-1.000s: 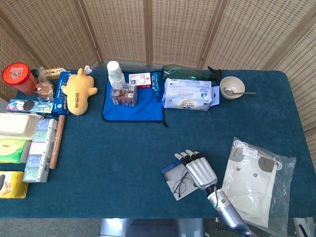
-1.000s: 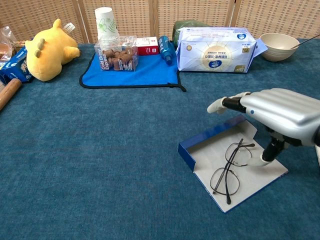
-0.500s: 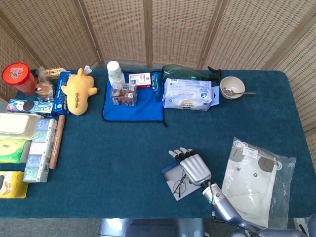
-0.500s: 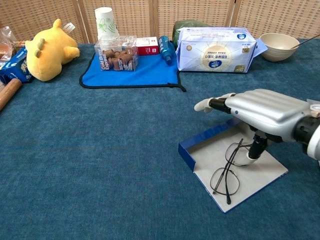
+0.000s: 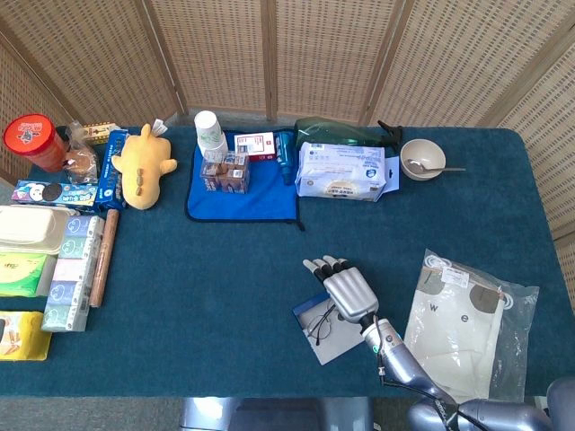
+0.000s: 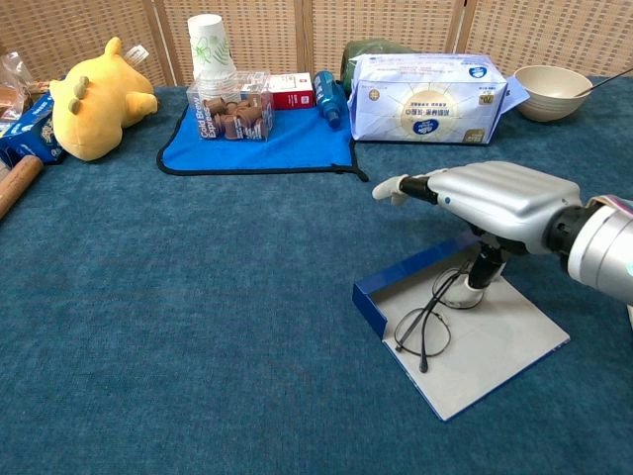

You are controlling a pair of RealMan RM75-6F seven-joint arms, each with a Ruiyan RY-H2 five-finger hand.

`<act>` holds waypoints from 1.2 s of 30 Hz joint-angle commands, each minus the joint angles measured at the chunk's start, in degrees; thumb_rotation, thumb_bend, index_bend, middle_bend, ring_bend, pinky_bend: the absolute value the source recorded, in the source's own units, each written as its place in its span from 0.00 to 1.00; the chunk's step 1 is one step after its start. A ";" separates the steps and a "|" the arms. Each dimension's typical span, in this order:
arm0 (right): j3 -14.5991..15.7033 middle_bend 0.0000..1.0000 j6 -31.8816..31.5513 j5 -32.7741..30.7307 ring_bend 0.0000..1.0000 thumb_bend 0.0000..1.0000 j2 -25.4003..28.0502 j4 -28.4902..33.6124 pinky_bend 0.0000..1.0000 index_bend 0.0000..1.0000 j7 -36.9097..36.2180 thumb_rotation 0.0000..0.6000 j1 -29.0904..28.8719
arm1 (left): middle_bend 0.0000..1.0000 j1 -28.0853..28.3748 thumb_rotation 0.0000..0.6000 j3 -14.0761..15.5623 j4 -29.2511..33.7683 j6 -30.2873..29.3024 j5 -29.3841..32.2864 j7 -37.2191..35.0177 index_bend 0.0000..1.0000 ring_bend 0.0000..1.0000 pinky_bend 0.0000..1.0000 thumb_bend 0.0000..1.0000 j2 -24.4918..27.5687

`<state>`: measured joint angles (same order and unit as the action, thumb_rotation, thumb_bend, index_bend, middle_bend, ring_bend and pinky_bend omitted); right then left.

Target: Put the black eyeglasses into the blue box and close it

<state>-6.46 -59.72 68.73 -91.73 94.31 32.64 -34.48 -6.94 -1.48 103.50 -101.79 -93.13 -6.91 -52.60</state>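
Note:
The black eyeglasses lie folded shut inside the flat, open blue box, close to its raised blue wall. My right hand hovers palm down over the box with its fingers stretched out to the left. Its thumb points down and touches the right end of the glasses. Nothing is gripped. The hand hides the box's far corner in the head view. My left hand shows in neither view.
A clear bag with a white garment lies right of the box. At the back stand a tissue pack, a bowl, a blue cloth with small items and a yellow plush. Packets line the left edge.
My right hand has moved left and farther over the box. Its thumb has slid the eyeglasses left, toward the blue wall.

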 commanded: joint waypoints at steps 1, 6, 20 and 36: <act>-0.50 0.17 -0.08 -0.31 0.14 0.01 0.17 -0.39 0.24 0.09 -0.36 1.00 -0.29 | 0.01 0.01 0.88 0.01 -0.03 0.06 0.01 0.00 0.08 0.00 0.00 0.32 -0.02; -1.60 0.17 -0.01 -1.20 0.14 0.01 0.60 -1.22 0.24 0.09 -1.44 1.00 -0.83 | 0.01 0.07 0.88 -0.01 -0.03 0.12 -0.04 0.09 0.08 0.00 0.00 0.32 -0.09; -0.46 0.17 -2.50 -1.41 0.14 0.01 2.68 0.90 0.24 0.09 -0.78 1.00 -0.01 | 0.01 0.37 0.89 -0.07 0.10 0.55 -0.18 0.35 0.08 0.00 0.00 0.32 -0.17; 4.66 0.17 -3.67 1.19 0.14 0.01 3.49 9.08 0.24 0.07 3.52 1.00 1.51 | 0.00 0.61 0.89 -0.09 0.04 0.72 -0.41 0.28 0.08 0.00 0.00 0.32 -0.23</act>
<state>-1.81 -63.59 69.82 -87.98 103.36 36.25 -32.85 -6.33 -1.57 103.54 -101.07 -93.54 -6.63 -52.84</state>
